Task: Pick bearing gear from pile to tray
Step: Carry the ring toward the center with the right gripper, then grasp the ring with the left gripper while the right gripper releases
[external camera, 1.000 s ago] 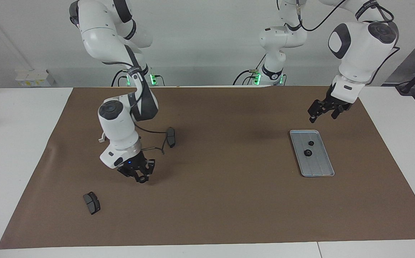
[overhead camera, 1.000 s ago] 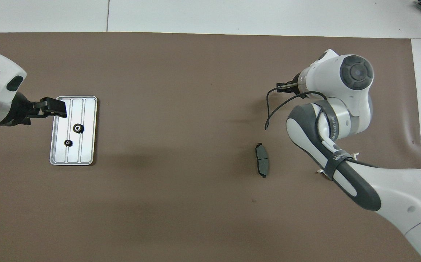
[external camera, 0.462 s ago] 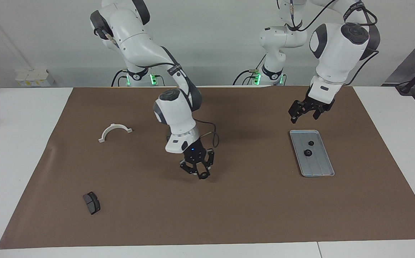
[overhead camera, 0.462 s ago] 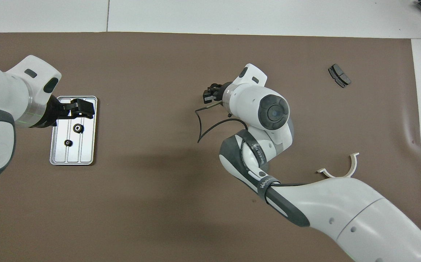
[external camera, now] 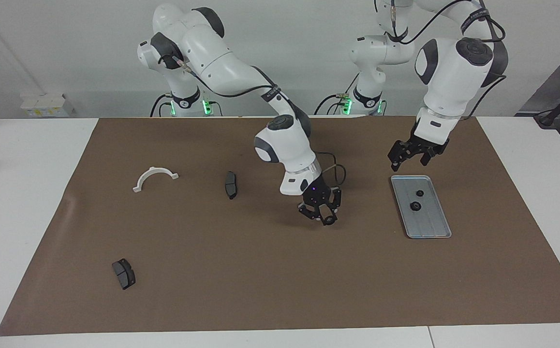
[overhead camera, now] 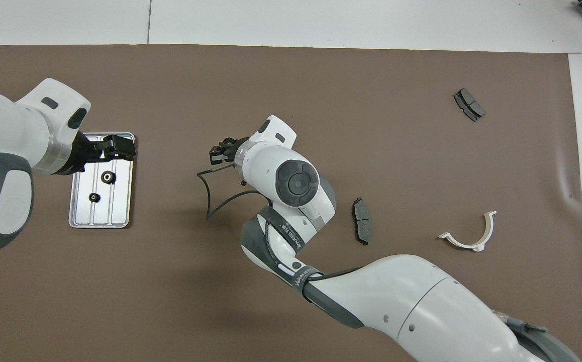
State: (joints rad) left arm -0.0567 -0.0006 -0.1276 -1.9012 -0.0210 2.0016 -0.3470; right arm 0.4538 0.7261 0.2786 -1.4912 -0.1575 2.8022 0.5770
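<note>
A small black bearing gear (external camera: 329, 221) is pinched in my right gripper (external camera: 327, 218) (overhead camera: 217, 154), which hangs over the bare mat between the scattered pile and the tray. The silver tray (external camera: 430, 227) (overhead camera: 120, 203) lies toward the left arm's end and holds two black gears (external camera: 414, 206) (overhead camera: 107, 176). My left gripper (external camera: 409, 157) (overhead camera: 118, 147) hovers open over the tray's end farthest from the robots, holding nothing.
What shows of the pile is a white half-ring bracket (external camera: 155, 177) (overhead camera: 469, 237) and two dark brake pads, one near the middle (external camera: 230, 184) (overhead camera: 361, 227) and one farther out (external camera: 124, 273) (overhead camera: 469, 104). A black cable (overhead camera: 205, 196) loops from the right wrist.
My right gripper has swept from the pile toward the tray with the gear, uncovering the bracket and the pads. The left gripper has shifted over the tray's far end.
</note>
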